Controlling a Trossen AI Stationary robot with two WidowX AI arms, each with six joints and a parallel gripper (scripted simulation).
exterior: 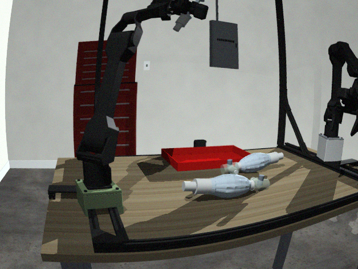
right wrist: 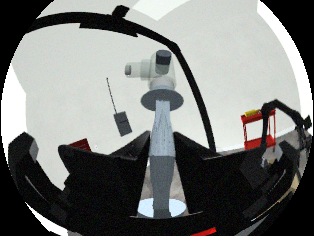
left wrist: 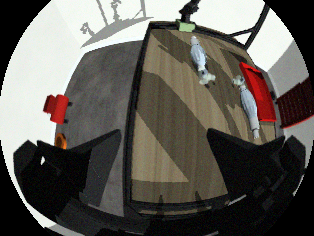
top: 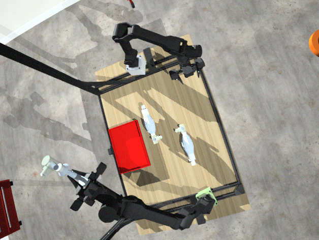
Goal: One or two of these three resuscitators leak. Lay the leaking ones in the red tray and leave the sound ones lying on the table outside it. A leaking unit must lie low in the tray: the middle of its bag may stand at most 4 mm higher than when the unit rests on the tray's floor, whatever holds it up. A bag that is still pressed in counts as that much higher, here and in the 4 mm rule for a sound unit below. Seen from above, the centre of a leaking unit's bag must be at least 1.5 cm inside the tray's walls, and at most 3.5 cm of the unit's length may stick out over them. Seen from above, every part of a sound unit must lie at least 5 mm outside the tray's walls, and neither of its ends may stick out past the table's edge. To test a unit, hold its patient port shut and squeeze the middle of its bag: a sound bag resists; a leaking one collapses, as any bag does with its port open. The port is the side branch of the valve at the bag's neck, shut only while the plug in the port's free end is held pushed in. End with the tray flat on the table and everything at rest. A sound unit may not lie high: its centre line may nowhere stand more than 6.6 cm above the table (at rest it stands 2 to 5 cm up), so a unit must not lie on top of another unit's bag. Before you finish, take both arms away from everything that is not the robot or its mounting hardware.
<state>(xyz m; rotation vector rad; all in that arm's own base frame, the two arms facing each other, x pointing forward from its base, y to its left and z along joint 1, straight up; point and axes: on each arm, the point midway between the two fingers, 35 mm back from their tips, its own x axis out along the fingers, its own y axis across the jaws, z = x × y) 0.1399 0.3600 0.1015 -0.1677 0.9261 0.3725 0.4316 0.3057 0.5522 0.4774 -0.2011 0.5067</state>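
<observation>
My right gripper [top: 71, 174] [exterior: 193, 8] [right wrist: 161, 135] grasps 1 pale-blue plastic resuscitator [top: 61, 169] [exterior: 182, 22] [right wrist: 162, 120] beyond the table edge. The rectangular red tray [top: 128, 147] [exterior: 187, 165] [left wrist: 257, 90] holds none; 2 ribbed pale-blue units [top: 149, 125] [exterior: 256, 162] [left wrist: 248, 105] lie outside, sorting unfinished. My left gripper [top: 190, 79] [exterior: 353, 128] [left wrist: 165, 133] is spread, released.

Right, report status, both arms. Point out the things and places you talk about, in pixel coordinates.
Right pincer [top: 77, 178] [right wrist: 162, 137]: shut on a resuscitator [top: 74, 176] [right wrist: 162, 125], held beyond table edge. Left pincer [top: 190, 77] [left wrist: 164, 132]: open, empty. Tray [top: 123, 144] [exterior: 187, 166]: no unit inside.
</observation>
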